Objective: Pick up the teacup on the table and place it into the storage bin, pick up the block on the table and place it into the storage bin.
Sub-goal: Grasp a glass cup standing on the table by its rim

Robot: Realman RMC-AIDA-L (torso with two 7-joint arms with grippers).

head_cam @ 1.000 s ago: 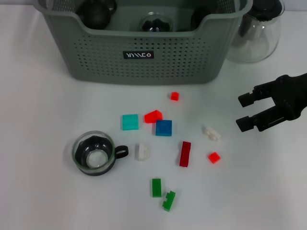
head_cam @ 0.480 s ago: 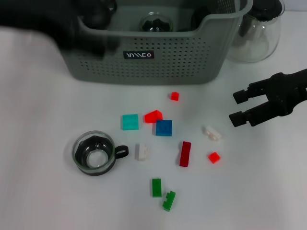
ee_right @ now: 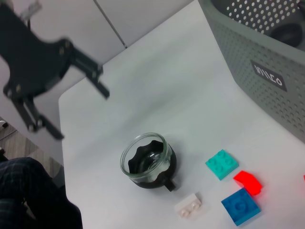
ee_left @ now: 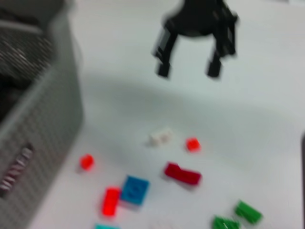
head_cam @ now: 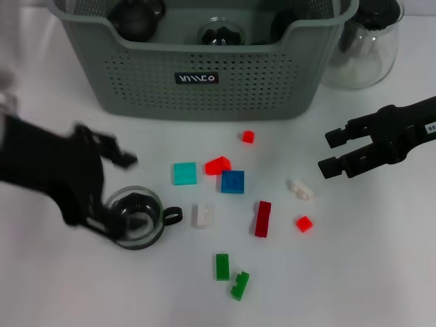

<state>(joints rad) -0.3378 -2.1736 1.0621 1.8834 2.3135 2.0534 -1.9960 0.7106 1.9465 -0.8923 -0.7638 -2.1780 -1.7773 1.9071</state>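
While poised wide open and empty over the glass teacup (head_cam: 133, 217) at seven o'clock from the storage bin (head_cam: 204, 82), left gripper (head_cam: 112, 194) risks clipping the rim and tipping it; right gripper (head_cam: 332, 151), open, empty, at three o'clock.

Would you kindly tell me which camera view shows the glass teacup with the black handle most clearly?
The right wrist view: the glass teacup with the black handle stands unobstructed there. In the head view the left gripper partly covers it. The left wrist view misses it.
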